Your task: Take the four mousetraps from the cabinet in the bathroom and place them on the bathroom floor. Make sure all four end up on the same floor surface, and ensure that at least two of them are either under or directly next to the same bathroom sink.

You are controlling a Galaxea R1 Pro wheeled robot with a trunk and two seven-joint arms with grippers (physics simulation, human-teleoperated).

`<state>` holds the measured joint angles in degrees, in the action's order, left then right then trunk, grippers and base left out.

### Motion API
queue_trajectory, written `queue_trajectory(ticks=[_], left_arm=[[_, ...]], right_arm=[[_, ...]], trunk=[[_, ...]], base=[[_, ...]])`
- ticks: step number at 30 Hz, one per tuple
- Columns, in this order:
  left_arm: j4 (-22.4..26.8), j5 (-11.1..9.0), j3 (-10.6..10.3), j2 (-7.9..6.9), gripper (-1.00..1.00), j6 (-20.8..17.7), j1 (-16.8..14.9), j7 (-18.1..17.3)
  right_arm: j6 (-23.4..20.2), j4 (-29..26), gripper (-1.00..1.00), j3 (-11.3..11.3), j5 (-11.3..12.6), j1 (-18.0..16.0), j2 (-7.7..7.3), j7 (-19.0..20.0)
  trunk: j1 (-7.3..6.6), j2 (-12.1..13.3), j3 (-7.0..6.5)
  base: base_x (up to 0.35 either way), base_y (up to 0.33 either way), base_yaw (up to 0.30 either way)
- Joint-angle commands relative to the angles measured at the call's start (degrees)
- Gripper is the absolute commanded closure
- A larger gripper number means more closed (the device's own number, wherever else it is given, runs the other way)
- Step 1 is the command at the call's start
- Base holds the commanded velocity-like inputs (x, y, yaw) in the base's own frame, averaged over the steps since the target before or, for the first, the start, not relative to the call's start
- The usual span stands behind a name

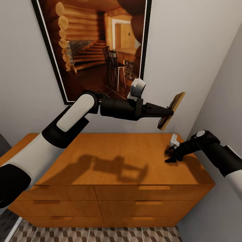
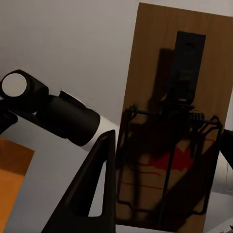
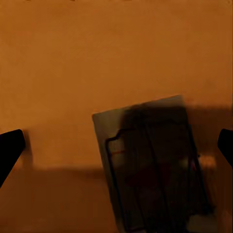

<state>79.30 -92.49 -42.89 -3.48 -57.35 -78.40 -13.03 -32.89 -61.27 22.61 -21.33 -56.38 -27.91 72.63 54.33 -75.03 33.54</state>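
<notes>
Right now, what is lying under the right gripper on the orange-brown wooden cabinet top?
A flat rectangular mousetrap with a wire frame lies on the orange-brown wooden cabinet top, below the right gripper, between its spread fingertips. Shadow darkens it, so finer details cannot be made out.

Head view is evenly lit & sharp, light coming from above/front: the left arm (image 1: pixel 67 124) throws a crisp dark shadow onto the cabinet (image 1: pixel 111 158) top, w/ a soft sheen on the wood. Left wrist view is dimmer; the held mousetrap (image 2: pixel 174 121) is shaded over its lower half, the near finger (image 2: pixel 94 189) a black silhouette. Right wrist view is darkest, all murky orange, soft/blurred, w/ the lying mousetrap (image 3: pixel 150 165) in deep shade & a shadow band across the wood.
</notes>
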Motion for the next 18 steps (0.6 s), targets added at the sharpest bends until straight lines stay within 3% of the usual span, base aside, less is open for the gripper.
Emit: queue_trajectory(ticks=[1,18], left_arm=[[-0.03,0.46,-0.09,-0.04,1.0,0.03,-0.09,-0.77],[-0.02,0.46,0.0,-0.04,1.0,0.0,-0.09,-0.77]], right_arm=[[-0.29,-0.06,-1.0,0.43,-0.01,0.24,-0.04,0.4],[-0.21,1.17,-1.0,0.34,0.16,0.57,-0.37,0.4]], trunk=[[0.01,-0.03,0.08],[0.01,-0.03,0.08]], base=[[0.0,0.0,0.0],[0.0,0.0,0.0]])
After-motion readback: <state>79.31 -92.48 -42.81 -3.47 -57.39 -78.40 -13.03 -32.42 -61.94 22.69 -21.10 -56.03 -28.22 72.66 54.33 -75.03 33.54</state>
